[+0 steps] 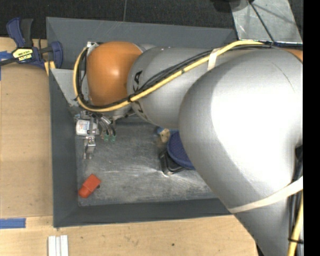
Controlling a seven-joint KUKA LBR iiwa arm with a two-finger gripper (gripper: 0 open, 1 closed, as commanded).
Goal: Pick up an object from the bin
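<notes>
The end effector (89,142) is seen low over the left part of the grey bin (62,164), under the arm's orange wrist cover (109,71). Whether it is spread or pressed together cannot be told, and nothing is seen gripped in it. A small red-orange block (89,186) is found on the bin floor just below the end effector in the view, apart from it, with its long axis slanted from lower left to upper right. A blue and black thing (176,152) is seen well to the right of the end effector, partly covered by the arm. The block is judged the nearest thing; a short shift toward it and a turn across its long axis would be needed.
</notes>
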